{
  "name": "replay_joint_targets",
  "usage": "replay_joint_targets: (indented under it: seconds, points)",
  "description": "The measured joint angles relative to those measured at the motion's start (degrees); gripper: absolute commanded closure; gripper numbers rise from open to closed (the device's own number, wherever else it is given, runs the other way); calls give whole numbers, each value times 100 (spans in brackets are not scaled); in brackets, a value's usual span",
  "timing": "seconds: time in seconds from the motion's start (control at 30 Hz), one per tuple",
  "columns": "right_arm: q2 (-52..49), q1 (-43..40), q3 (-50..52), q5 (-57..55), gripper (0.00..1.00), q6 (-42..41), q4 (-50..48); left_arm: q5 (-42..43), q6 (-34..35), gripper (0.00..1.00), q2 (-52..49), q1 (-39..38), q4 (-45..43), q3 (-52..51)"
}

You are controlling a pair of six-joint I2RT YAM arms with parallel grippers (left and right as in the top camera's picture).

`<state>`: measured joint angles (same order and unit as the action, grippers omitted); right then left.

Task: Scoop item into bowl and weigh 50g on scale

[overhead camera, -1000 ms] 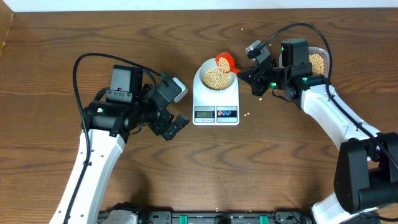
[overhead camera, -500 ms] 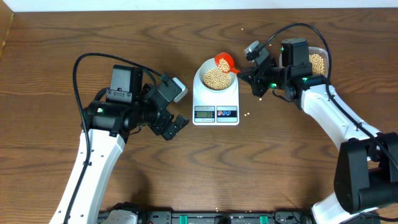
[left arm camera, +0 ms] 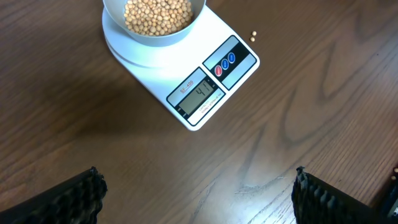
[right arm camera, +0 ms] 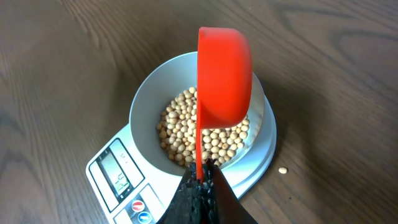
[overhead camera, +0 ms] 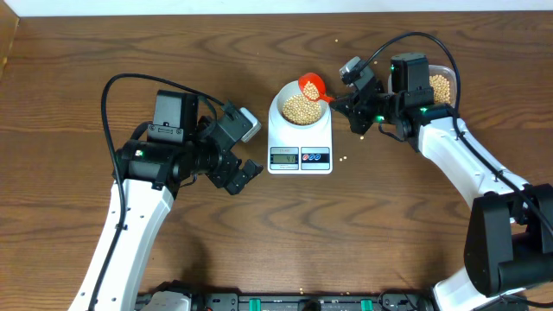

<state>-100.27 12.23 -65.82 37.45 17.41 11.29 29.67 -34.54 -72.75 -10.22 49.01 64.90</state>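
Overhead: one scale (overhead camera: 276,141), one bowl (overhead camera: 279,107) of beans (overhead camera: 300,106) and one red scoop (overhead camera: 312,85) are counted.
Scoop is clamped by right gripper (overhead camera: 337,101), bowl beneath; left gripper (overhead camera: 244,175) is spread open; display (left arm camera: 201,98) is resolved from left wrist.

scale (left arm camera: 186,78) display (left arm camera: 200,99): reads "41" | printed label (left arm camera: 186,88) above display: too small to read | other text: none legible

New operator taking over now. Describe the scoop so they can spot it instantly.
Find the white scale near the middle of the table, with the bowl of beans on top. Over the bowl's far-right rim, held by the right pincer, is the scoop. It is the only bright orange-red thing in view, a small cup tipped on its side.
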Motion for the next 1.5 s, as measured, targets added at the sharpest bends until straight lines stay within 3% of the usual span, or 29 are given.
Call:
replay_joint_targets:
  seconds: [1.5]
  points:
    - [0, 140, 0, 0, 99, 417, 0, 0, 0, 2, 0, 0, 0, 0]
